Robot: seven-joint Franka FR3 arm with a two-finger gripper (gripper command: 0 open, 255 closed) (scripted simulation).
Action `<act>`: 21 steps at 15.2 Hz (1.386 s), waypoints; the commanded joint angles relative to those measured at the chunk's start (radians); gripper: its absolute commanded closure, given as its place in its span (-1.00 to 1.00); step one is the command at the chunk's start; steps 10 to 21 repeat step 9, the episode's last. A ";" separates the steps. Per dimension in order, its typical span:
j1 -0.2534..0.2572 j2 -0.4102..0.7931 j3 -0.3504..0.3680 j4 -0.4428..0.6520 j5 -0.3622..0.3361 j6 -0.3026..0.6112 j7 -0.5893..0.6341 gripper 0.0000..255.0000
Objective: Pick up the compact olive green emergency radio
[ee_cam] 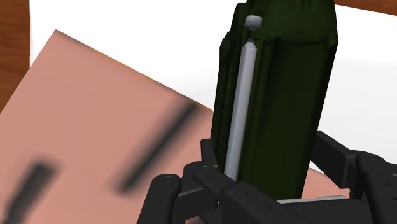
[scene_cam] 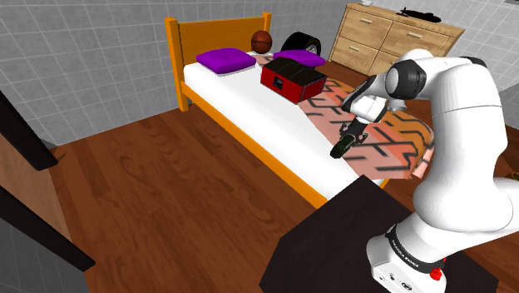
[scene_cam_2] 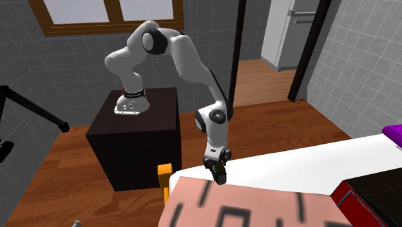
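Observation:
The radio is a dark olive green block with a silver antenna along one side. It stands between my black fingers, and my gripper is shut on its lower part. In the shoulder view the gripper hangs over the pink patterned blanket near the bed's front edge, with the radio at its tip. From the second exterior view the gripper and radio are at the bed's corner, where white sheet meets blanket. Whether the radio touches the bed I cannot tell.
A red and black case lies further up the bed, with purple pillows, a basketball and a tyre by the orange headboard. A wooden dresser stands behind. The dark stand is beside the bed's foot.

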 commanded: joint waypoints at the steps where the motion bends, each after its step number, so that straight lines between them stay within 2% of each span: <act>1: 0.006 -0.026 -0.008 -0.015 -0.006 -0.010 0.003 1.00; 7: 0.024 -0.094 -0.032 -0.047 -0.026 -0.049 0.018 1.00; 21: 0.025 -0.095 -0.033 -0.047 -0.027 -0.050 0.018 1.00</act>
